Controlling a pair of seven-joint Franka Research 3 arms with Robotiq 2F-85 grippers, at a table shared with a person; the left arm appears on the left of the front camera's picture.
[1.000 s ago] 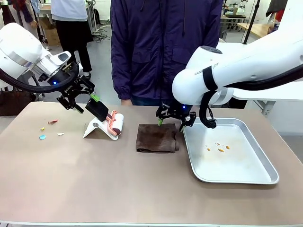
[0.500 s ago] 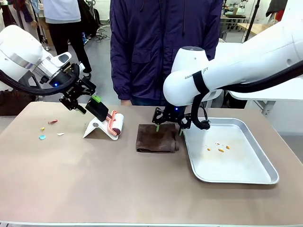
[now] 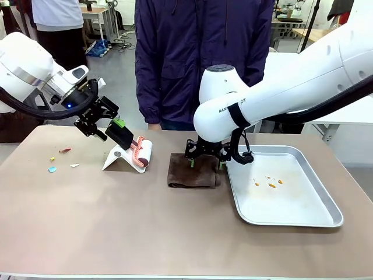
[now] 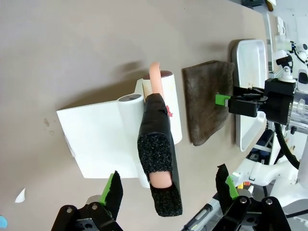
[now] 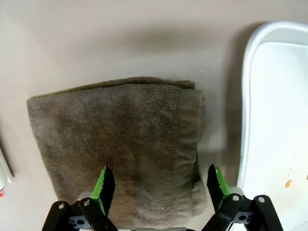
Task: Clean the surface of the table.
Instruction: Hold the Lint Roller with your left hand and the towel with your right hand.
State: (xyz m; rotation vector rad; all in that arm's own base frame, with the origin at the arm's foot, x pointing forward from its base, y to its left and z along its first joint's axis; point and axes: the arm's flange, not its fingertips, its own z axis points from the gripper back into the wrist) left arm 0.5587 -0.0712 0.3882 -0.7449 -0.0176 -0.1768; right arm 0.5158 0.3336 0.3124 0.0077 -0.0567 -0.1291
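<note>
My right gripper (image 5: 160, 185) has its jaws spread wide with nothing between them, green pads poised over the lower edge of the folded brown cloth (image 5: 115, 139); I can't tell whether the tips are touching the fabric yet. The cloth lies flat at the centre of the front view, just beside the left rim of the metal tray (image 3: 315, 219), which has a few orange crumbs (image 3: 271, 184) in it. Over to my left gripper (image 4: 169, 187): jaws released as well, straddling the black foam handle (image 4: 156, 154) of the lint roller (image 3: 143, 153) with a gap on either side, so no grasp. The roller sits propped on its white stand (image 4: 96, 139), left of centre. Further out, in the middle left of the front view, small coloured scraps (image 3: 61, 157) lie scattered on the table (image 3: 145, 221), whose brownish top spans the whole lower half of the frame. A person stands at the far edge, top centre. My read: this is early, both tools lined up but neither picked up, scraps unswept, all the wiping and rolling ahead.
</note>
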